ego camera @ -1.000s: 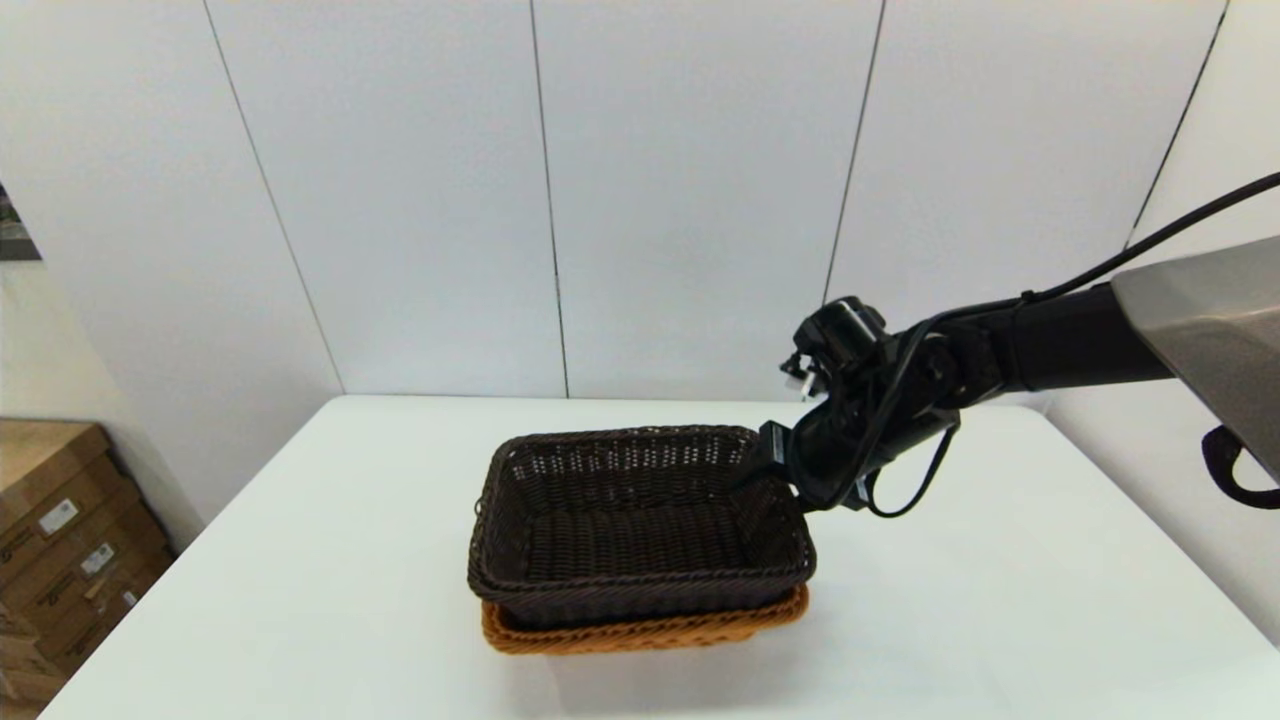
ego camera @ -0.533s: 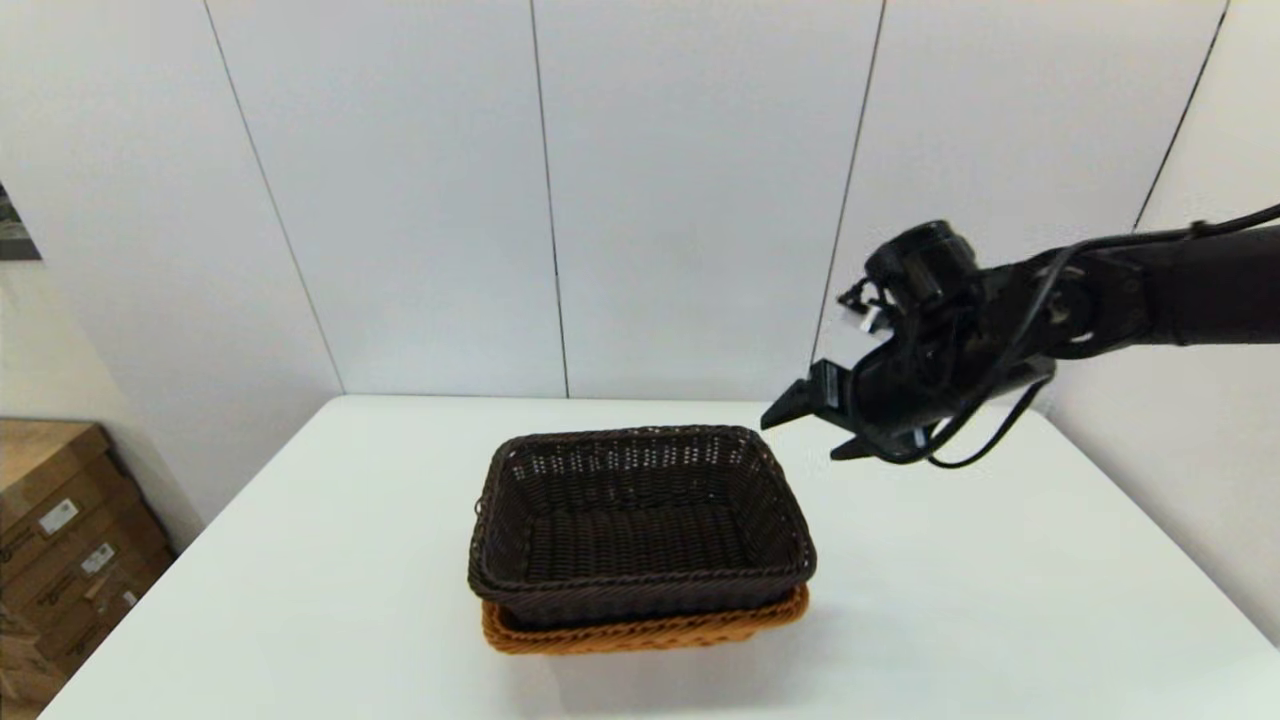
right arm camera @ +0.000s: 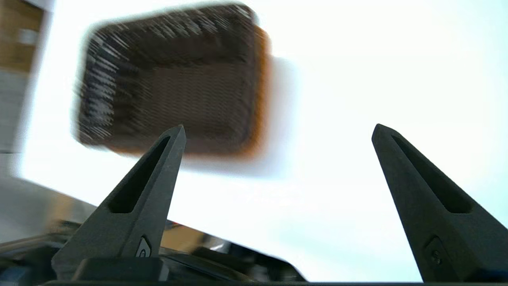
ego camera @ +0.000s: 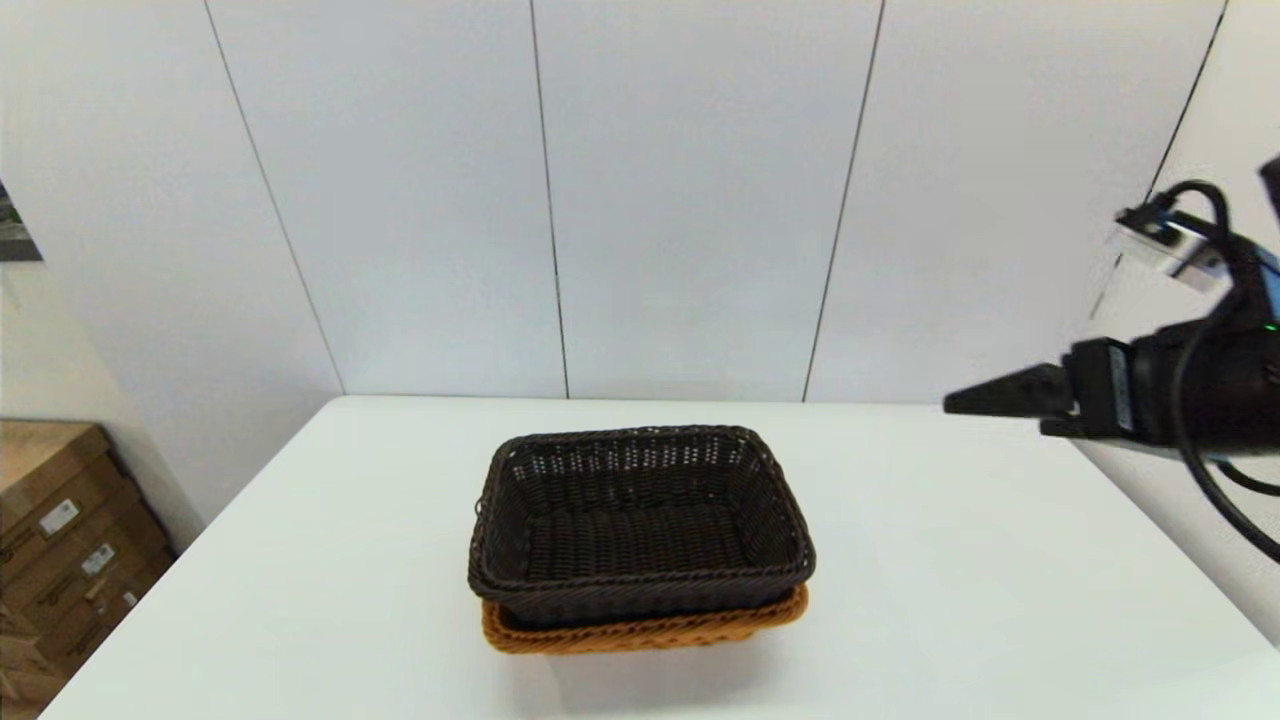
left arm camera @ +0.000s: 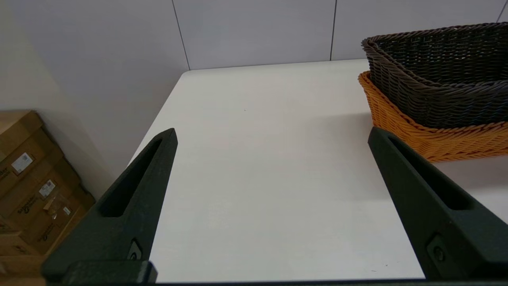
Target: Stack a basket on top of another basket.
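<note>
From the head view, the dark brown basket [ego camera: 640, 525] sits inside the orange basket [ego camera: 645, 630] near the middle of the white bench [ego camera: 1000, 600]. Both are woven wicker boxes with four sides. The brown one is deep, with little holes in its walls, and only a thin orange rim peeks out under it. Their long sides run left to right, and the brown basket has nothing in it. The right end effector [ego camera: 990, 395] hangs in the air at the right edge, well away from the baskets, its tip pointing left. From the left wrist view, the left end effector [left arm camera: 272, 135] is wide open over the bare bench, near the stacked baskets. From the right wrist view, the right end effector is wide open and holds nothing, with the blurred baskets far off.
</note>
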You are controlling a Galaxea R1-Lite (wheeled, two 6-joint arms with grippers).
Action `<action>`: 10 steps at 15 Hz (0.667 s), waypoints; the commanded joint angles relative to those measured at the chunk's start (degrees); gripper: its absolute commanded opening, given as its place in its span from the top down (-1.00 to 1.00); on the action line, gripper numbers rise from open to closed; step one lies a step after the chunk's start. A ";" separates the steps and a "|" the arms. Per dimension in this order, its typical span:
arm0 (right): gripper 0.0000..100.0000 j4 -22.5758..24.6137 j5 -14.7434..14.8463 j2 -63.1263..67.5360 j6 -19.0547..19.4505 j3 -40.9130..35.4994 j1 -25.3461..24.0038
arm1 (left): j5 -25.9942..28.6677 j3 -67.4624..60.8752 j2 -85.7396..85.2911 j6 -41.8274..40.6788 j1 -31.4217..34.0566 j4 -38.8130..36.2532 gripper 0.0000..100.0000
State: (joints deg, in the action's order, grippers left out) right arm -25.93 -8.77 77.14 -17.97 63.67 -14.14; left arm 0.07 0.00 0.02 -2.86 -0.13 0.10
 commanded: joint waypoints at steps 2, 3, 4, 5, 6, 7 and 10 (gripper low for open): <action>-1.00 -0.26 10.26 -27.66 4.43 -21.92 6.06 | 0.01 0.00 -0.02 -0.04 -0.04 -0.01 -1.00; -1.00 -0.26 10.17 -31.26 6.19 -24.91 8.69 | 0.01 0.00 -0.02 -0.04 -0.04 -0.01 -1.00; -1.00 -0.26 10.17 -35.39 8.39 -27.90 10.54 | 0.01 0.00 -0.02 -0.04 -0.04 -0.01 -1.00; -1.00 -0.26 10.17 -39.52 9.88 -30.54 11.06 | 0.01 0.00 -0.02 -0.04 -0.04 -0.01 -1.00; -1.00 -0.35 10.08 -44.97 11.55 -33.52 11.42 | 0.01 0.00 -0.02 -0.04 -0.04 -0.01 -1.00; -1.00 -0.35 10.00 -48.31 13.13 -35.55 11.86 | 0.01 0.00 -0.02 -0.04 -0.04 -0.01 -1.00; -1.00 -0.35 10.00 -56.49 17.27 -40.64 12.73 | 0.01 0.00 -0.02 -0.04 0.05 -0.01 -1.00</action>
State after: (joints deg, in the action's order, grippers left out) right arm -26.12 1.16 32.05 -4.74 28.86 -2.80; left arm 0.07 0.00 0.02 -2.89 -0.13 0.10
